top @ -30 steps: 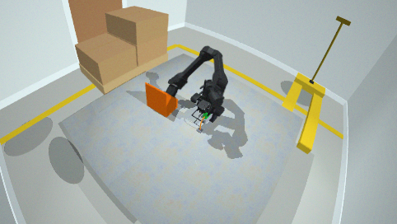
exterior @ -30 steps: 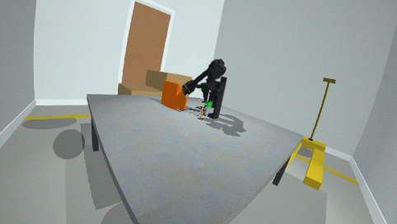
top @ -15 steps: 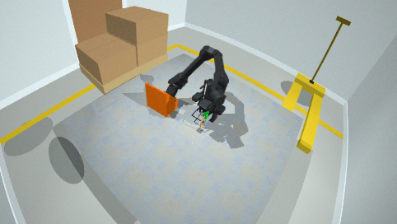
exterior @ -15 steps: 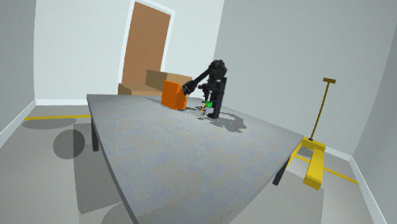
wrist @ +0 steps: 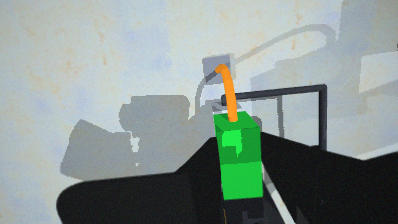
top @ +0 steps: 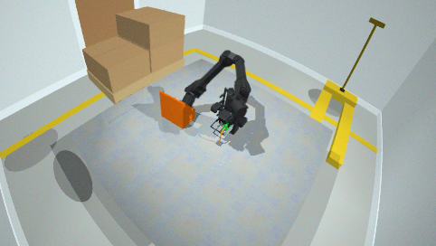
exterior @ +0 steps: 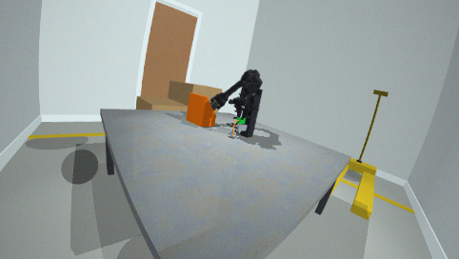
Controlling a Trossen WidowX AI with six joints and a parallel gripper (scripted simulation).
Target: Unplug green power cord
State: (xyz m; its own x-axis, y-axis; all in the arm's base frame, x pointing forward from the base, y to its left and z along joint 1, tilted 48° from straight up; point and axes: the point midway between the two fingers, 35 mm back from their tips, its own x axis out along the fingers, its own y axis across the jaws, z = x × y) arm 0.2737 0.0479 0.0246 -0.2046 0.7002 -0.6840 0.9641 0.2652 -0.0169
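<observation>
Your gripper [wrist: 240, 200] is clamped on the green plug [wrist: 239, 155], orange cord [wrist: 229, 92] curling off it, near the far edge of the mottled grey table [exterior: 214, 181]. Cardboard boxes [top: 131, 45] stack behind; a yellow pallet jack [top: 341, 118] is parked rightward.

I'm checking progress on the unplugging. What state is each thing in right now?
gripper: shut on the green plug
green plug: held between the fingers; whether it is out of the strip cannot be told
orange cord: attached to the plug, curving to a grey block
</observation>
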